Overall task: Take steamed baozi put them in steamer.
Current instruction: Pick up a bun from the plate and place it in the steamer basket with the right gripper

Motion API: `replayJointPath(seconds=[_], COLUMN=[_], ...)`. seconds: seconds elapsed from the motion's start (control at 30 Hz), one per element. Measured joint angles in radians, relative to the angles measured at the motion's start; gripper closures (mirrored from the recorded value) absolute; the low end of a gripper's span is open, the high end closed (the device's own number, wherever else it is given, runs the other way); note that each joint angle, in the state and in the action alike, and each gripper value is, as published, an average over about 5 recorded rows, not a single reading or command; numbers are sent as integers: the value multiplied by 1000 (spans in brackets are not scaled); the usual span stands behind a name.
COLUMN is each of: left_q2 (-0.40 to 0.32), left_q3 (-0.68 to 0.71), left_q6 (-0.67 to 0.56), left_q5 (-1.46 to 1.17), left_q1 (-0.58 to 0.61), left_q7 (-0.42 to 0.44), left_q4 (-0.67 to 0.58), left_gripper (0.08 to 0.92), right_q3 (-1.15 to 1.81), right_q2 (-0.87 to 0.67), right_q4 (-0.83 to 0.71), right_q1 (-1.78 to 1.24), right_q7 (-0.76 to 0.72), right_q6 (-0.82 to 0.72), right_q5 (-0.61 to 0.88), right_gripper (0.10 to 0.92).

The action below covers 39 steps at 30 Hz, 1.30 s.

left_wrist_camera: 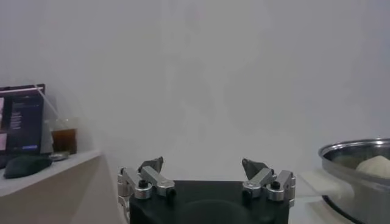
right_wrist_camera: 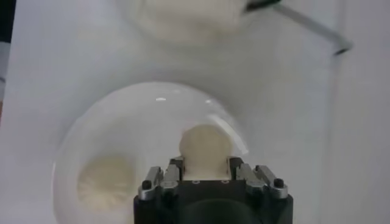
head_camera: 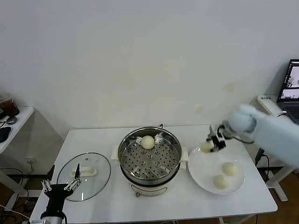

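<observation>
The steamer [head_camera: 128, 154] stands mid-table, with one baozi [head_camera: 147, 142] on the far part of its perforated tray. My right gripper [head_camera: 210, 145] is shut on another baozi [head_camera: 206, 146] over the left rim of the white plate [head_camera: 201, 172]. In the right wrist view this baozi [right_wrist_camera: 206, 145] sits between the fingers of the right gripper [right_wrist_camera: 206, 163]. Two more baozi [head_camera: 230, 168] [head_camera: 221, 182] lie on the plate. Parked at the table's front left corner, my left gripper [head_camera: 60, 186] is open and empty.
A round glass lid [head_camera: 84, 175] with a white handle lies left of the steamer, just beyond the left gripper. The left wrist view shows the left gripper [left_wrist_camera: 204, 167] with the steamer [left_wrist_camera: 359, 164] off to one side. A side table [head_camera: 11, 123] stands at far left, a laptop [head_camera: 290, 88] at far right.
</observation>
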Motion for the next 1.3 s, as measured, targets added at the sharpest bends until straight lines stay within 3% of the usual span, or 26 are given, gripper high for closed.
replayJointPath(seconds=[0.27, 0.57, 0.93, 1.3], left_q2=[13, 9, 4, -1], left_q3=[5, 4, -12, -12], left_q6=[0, -1, -2, -6], left_q5=[-5, -10, -10, -9], left_q1=[-16, -36, -45, -49], left_q7=[1, 1, 0, -1], left_q4=[12, 26, 38, 51], left_gripper=[177, 177, 177, 177], right_q3=[-187, -244, -254, -271], right_q2=[107, 323, 572, 697], right_q4=[96, 102, -21, -110], right_q1=[285, 315, 214, 138], right_q7=[61, 185, 289, 315], right_q6=[-107, -255, -352, -388], right_q5=[251, 442, 520, 533], right_gripper=[550, 546, 541, 535])
